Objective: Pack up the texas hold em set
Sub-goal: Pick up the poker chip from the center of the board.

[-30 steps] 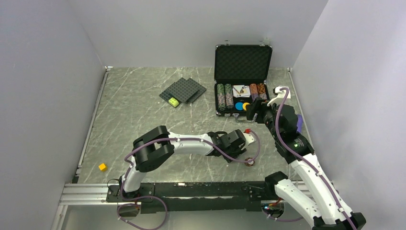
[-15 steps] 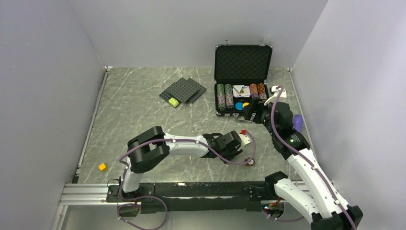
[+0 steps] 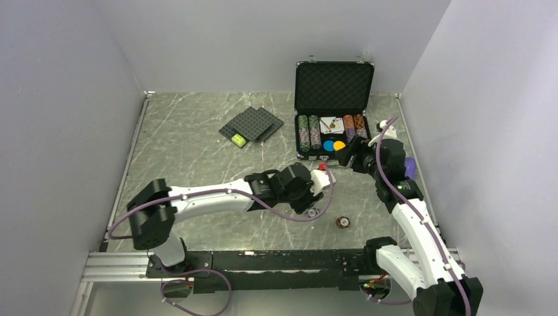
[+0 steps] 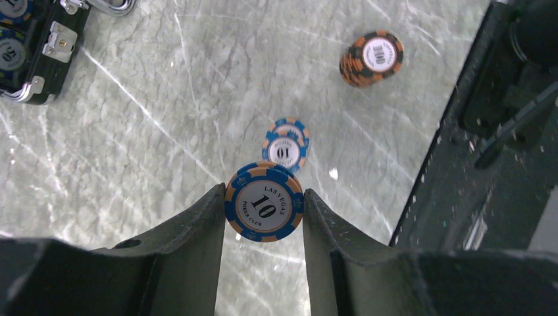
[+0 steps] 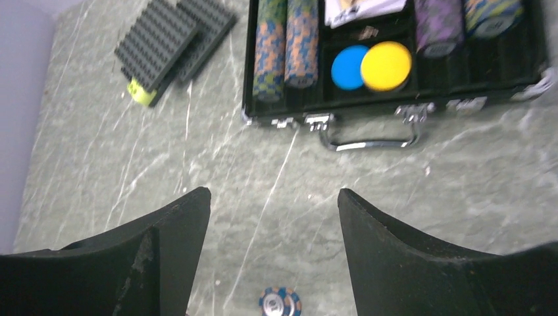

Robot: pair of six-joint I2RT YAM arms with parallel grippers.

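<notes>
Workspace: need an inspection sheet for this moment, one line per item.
Surface: grey marbled table, nothing wrong seen.
Job's things: briefcase open; chip rows, blue disc and yellow disc inside; loose blue stack and orange stack on the table.
Clutter: studded plates, green brick, yellow cube.
Grippers: left tool shut on blue 10 chip; right tool open, empty.
Cables: purple cables along both arms.
Surroundings: white walls.

The round blue-and-tan poker chip has a striped rim and a pale centre printed "10" in black. The small orange-and-black chip stack reads "100" on white. The grey-green marble table is veined white. The black hard-shell briefcase has silver edging. The flat round blue disc and the flat round yellow disc are plain.
</notes>
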